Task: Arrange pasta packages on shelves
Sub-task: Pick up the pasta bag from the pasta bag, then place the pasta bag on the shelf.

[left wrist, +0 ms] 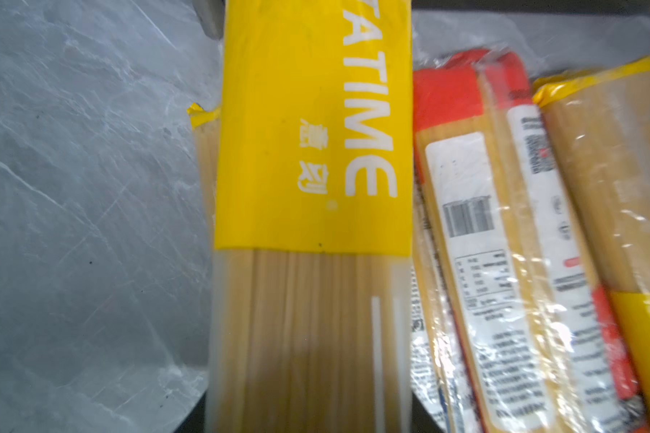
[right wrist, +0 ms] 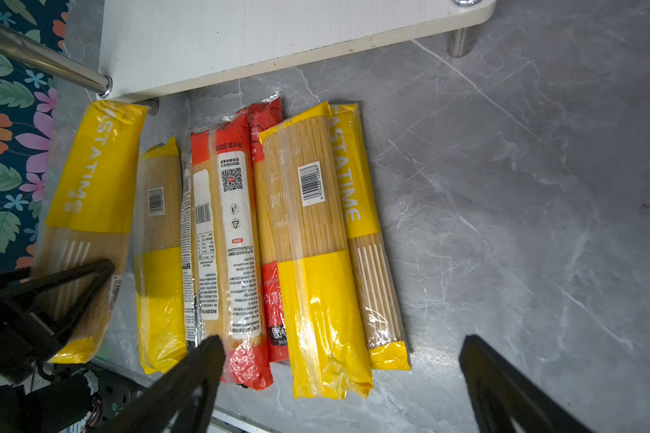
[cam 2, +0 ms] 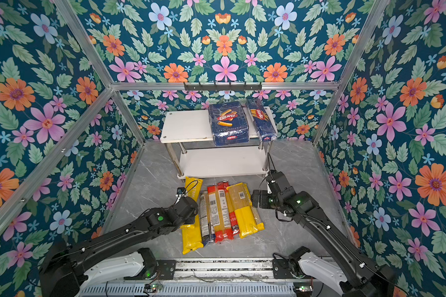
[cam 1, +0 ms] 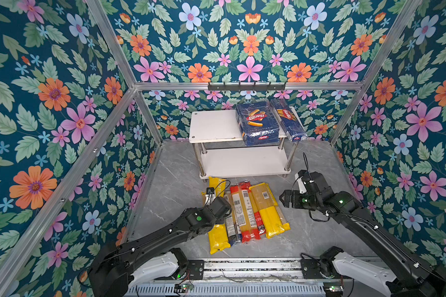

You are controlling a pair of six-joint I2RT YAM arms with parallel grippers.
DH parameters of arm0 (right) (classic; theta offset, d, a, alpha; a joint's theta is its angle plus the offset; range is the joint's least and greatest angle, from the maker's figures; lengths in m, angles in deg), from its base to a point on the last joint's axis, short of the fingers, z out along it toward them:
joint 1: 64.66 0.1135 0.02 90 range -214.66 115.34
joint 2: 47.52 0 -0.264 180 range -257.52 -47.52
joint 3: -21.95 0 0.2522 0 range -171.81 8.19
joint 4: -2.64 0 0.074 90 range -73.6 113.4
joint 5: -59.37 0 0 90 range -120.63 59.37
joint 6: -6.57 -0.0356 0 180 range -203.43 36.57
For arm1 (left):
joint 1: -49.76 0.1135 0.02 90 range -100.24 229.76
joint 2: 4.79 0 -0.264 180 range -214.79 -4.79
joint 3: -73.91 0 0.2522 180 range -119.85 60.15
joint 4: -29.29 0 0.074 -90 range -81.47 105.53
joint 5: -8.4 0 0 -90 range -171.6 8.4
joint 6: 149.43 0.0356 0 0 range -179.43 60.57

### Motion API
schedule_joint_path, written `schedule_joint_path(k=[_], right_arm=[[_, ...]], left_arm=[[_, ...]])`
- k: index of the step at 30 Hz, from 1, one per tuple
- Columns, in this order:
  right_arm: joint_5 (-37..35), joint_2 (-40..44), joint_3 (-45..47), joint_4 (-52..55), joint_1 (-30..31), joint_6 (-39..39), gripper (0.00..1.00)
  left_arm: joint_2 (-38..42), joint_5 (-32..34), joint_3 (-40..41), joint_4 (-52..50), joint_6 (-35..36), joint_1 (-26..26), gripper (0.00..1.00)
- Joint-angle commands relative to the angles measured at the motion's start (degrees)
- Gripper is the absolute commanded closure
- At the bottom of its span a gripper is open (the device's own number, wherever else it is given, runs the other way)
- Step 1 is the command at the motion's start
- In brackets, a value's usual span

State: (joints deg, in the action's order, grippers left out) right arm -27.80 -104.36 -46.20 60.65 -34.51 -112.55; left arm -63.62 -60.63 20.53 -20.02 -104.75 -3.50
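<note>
A yellow spaghetti pack (right wrist: pixel 91 210) is clamped between the jaws of the left gripper (right wrist: pixel 72 296), at the left end of the row of packs on the floor before the shelves (cam 1: pixel 216 126). The right gripper (right wrist: pixel 342 378) is held wide open beside the other packs. Two blue packs (cam 1: pixel 258 123) are seen on the top shelf.

A yellow spaghetti pack (right wrist: pixel 91 210) is held between the left end effector (right wrist: pixel 91 285) fingers. More packs (cam 1: pixel 252 208) lie just beside it. Two blue Barilla packs (cam 1: pixel 258 123) rest on the shelves (cam 1: pixel 211 126), beyond.

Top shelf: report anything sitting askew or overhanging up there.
Both Barilla packs lie crooked. The rigatoni bag hangs over the top board's front edge, and the spaghetti pack sits angled at the right end, its front end past the corner. The lower board is bare.
</note>
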Motion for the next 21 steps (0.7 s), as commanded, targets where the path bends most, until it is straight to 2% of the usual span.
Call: schedule_joint_path(k=[1, 8, 15, 21], right_arm=[[0.33, -0.22, -0.78, -0.49, 0.04, 0.22, 0.01], [0.97, -1.34, -2.2, -0.59, 0.04, -0.05, 0.01], [1.13, -1.07, -3.44, 0.08, 0.01, -0.14, 0.01], [0.86, -0.47, -4.1, 0.4, 0.02, -0.06, 0.01]], left_arm=[[3.0, 2.38, -3.79, -3.54, 3.37, -0.08, 0.84], [8.45, 0.54, -13.29, -11.19, 6.96, -0.09, 0.85], [13.78, -1.37, -20.43, -12.57, 8.57, -0.12, 0.85], [13.83, 1.77, -26.48, -15.1, 11.22, -0.1, 0.86]])
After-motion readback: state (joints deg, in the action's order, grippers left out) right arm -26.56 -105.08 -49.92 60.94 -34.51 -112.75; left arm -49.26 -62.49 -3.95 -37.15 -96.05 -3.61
